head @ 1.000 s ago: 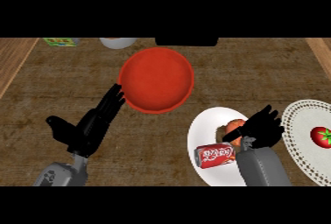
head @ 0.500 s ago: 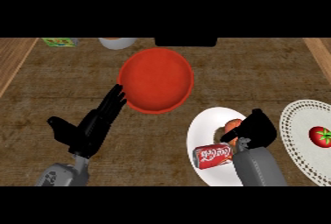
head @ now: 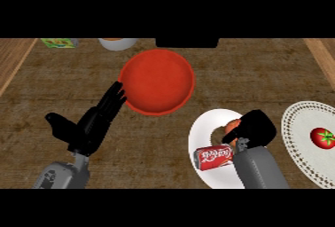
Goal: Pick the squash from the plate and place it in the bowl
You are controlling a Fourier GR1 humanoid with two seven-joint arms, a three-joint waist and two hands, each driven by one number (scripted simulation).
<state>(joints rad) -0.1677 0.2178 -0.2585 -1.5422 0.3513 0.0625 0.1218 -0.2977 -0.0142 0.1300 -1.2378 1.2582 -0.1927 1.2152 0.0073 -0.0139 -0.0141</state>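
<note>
On the counter, head view: a white plate [head: 204, 133] sits at lower right, a red bowl [head: 157, 82] up and to its left, well apart from it.
Squash: an orange-tan lump [head: 233, 127] on the white plate, only a sliver showing at the upper left edge of the right hand.
Right hand: the right hand [head: 254, 128] is bent down over the squash, fingers curled toward it; whether they have closed round it cannot be told, since the hand's back hides the contact.
Squash relative to fingers: just beneath and slightly left of the curled fingers, touching or nearly so.
Left hand: the left hand [head: 88, 125] rests open at lower left, fingers straight and pointing toward the bowl's rim, holding nothing.
Other things: a red can [head: 214, 157] lies on the same plate just beside the right wrist; a tomato [head: 322, 137] sits on a patterned plate [head: 297, 133] at the right edge.
Risk: the forearm may nudge the can off the plate when lifting, because the can lies against it.
Risk: the squash may roll out if the curl is off-centre, as it looks rounded.
</note>
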